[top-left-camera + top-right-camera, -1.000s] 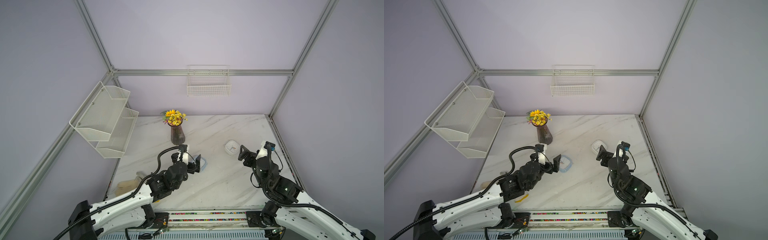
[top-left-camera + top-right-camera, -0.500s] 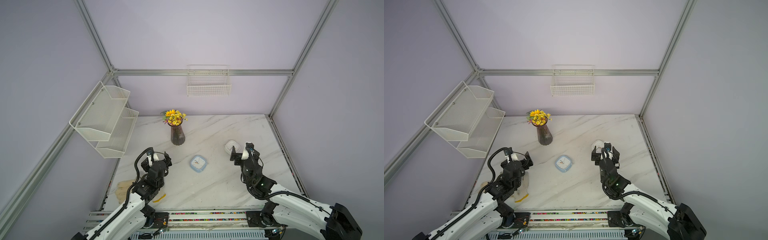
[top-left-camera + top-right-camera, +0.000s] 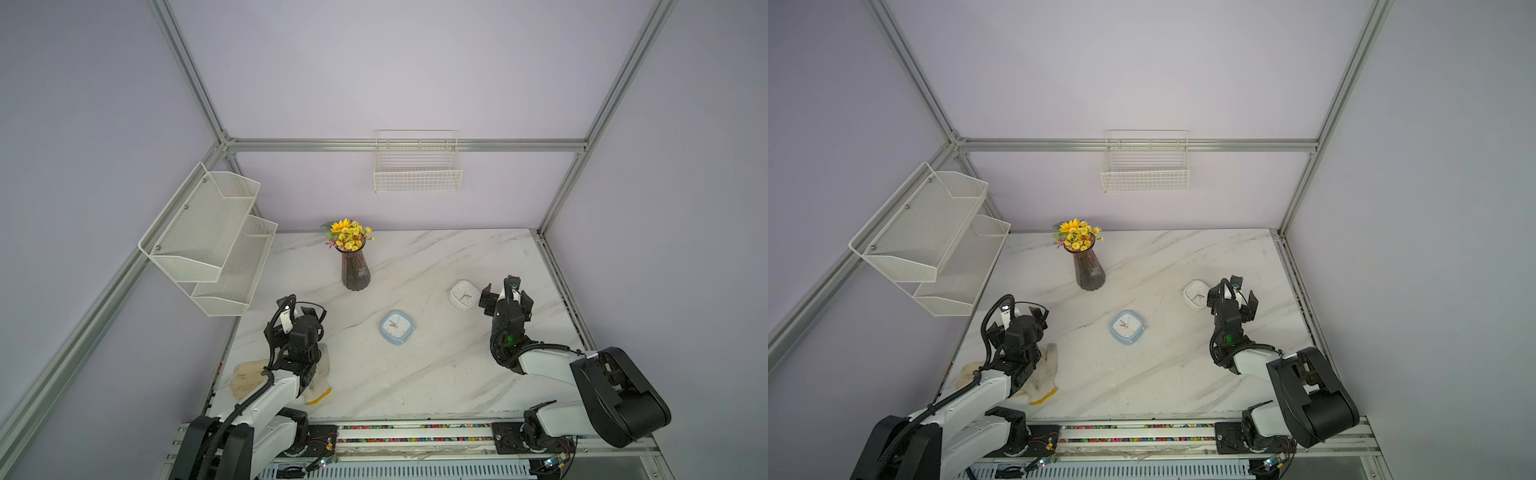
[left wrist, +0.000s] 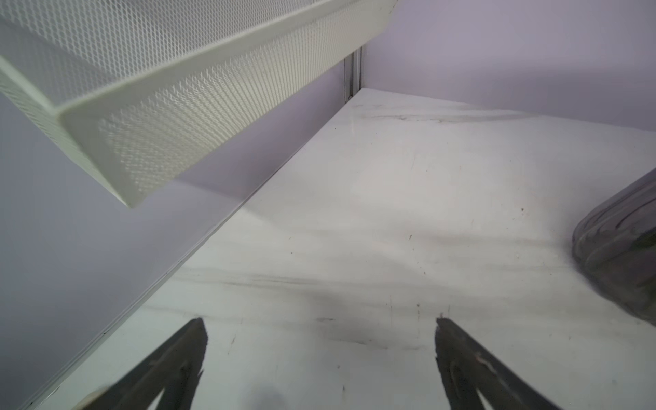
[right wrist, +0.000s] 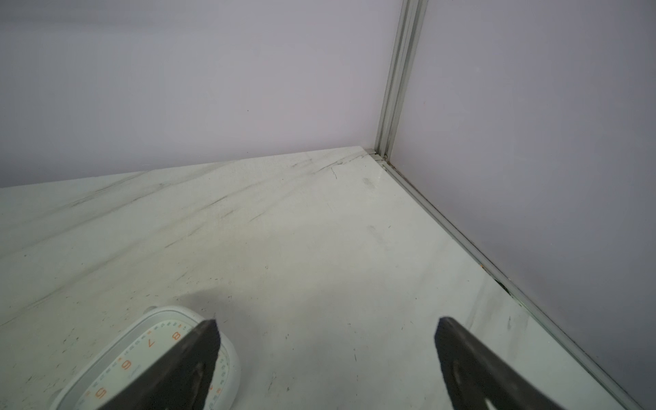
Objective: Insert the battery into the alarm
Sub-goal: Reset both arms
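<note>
Two alarm clocks lie face up on the marble table: a blue alarm [image 3: 397, 327] [image 3: 1128, 327] near the middle and a white alarm [image 3: 464, 295] [image 3: 1196, 294] [image 5: 142, 358] to its right. No battery shows in any view. My left gripper [image 3: 300, 308] [image 3: 1017, 313] [image 4: 320, 323] stands open over bare table at the left, well away from the blue alarm. Just right of the white alarm, my right gripper [image 3: 506, 296] [image 3: 1232, 297] [image 5: 326, 321] is open, one finger over that alarm's edge, nothing between the jaws.
A dark vase with yellow flowers [image 3: 355, 270] [image 4: 621, 248] stands at the back centre. A white mesh shelf [image 3: 216, 237] [image 4: 177, 106] hangs on the left wall, a wire basket [image 3: 417, 174] on the back wall. Cloth gloves [image 3: 249, 376] lie under the left arm.
The left gripper has drawn back from beside the blue alarm to the left side, leaving that alarm fully uncovered. The right arm has folded with its elbow high, its gripper staying beside the white alarm.
</note>
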`<state>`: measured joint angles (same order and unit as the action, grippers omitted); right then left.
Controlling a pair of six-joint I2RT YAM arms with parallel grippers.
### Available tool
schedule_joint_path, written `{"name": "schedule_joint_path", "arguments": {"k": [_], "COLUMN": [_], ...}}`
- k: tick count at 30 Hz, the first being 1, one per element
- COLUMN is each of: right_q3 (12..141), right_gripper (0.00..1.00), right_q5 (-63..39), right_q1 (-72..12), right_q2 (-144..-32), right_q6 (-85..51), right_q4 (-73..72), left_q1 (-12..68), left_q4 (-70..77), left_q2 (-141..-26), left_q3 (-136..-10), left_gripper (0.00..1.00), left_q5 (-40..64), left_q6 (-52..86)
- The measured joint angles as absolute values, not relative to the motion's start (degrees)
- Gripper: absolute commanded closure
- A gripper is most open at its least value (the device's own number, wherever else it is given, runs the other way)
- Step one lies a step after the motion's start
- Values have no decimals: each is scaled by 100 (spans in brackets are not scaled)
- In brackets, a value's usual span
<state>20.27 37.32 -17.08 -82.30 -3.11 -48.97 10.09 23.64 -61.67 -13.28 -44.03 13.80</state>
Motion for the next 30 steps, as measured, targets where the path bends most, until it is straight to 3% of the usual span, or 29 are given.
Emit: {"name": "schedule_joint_path", "arguments": {"k": [14, 20, 30], "right_q3": [2029, 2477, 2571], "right_gripper": [3, 3, 3], "right_q5": [2585, 2279, 2161], "right_q1": [-670, -545, -523], "right_q2": [-10215, -10309, -10296], "right_q6": [-248, -384, -405], "right_q4": [-7028, -6698, -6554], "left_q1": [423, 272, 224], "left_q4": [6029, 5389, 5426], "left_q2": [-8855, -9115, -9115], "left_q3": [-1284, -2049, -2095], "left_gripper": [0, 0, 0], "left_q5": [-2891, -2453, -2324], "left_q6": [237, 239, 239]}}
